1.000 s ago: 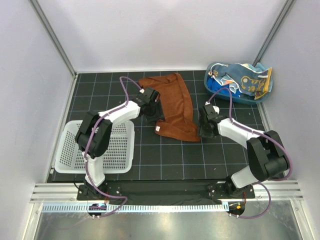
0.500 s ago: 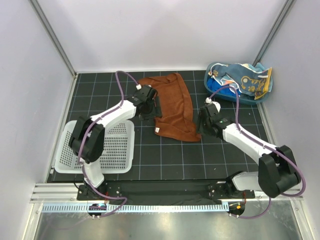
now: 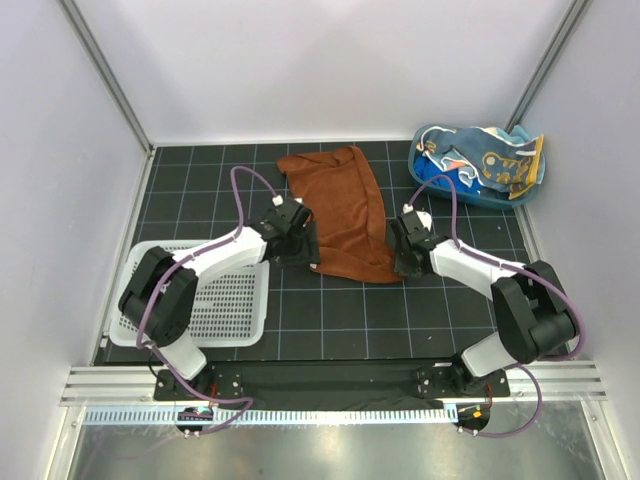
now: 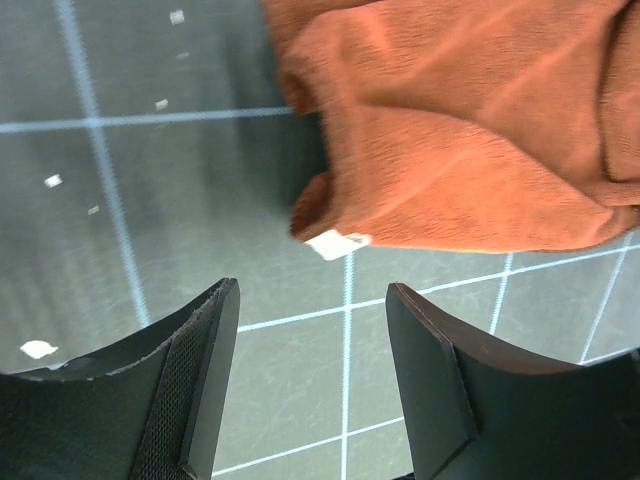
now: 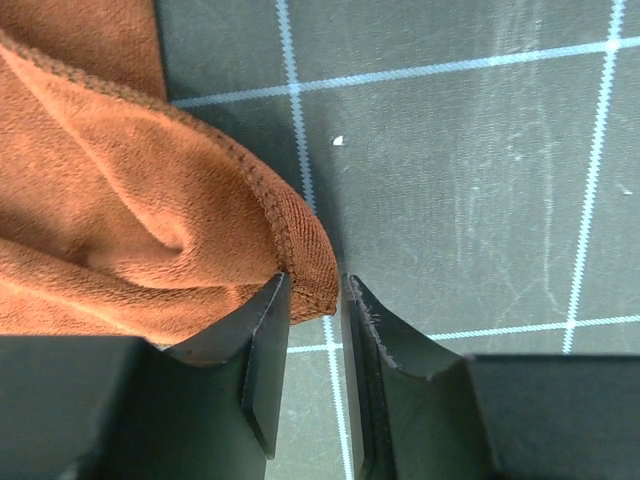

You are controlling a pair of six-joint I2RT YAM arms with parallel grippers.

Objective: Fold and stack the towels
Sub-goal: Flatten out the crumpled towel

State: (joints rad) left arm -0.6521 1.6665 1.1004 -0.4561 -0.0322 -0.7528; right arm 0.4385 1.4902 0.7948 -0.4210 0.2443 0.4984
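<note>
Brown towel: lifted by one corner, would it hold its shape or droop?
Probably droops: the brown towel lies in soft wrinkles and folds. Likely light, since it looks thin where it folds over. The fuzzy nap should grip rather than slip.

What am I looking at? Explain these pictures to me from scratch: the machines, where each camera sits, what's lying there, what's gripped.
Two white robot arms, the left arm and the right arm, are bolted at the near edge of a black gridded mat. The wide picture comes from a fixed camera above and behind them. The two close-ups come from a camera on each wrist, looking past that arm's own fingers. On the mat lies a rust-brown towel, with a white mesh basket to its left and a blue tub of more towels at the far right. The left fingers stand open short of the towel's corner with the white tag, holding nothing. The right fingers stand part open by the hem at the other near corner.
</note>
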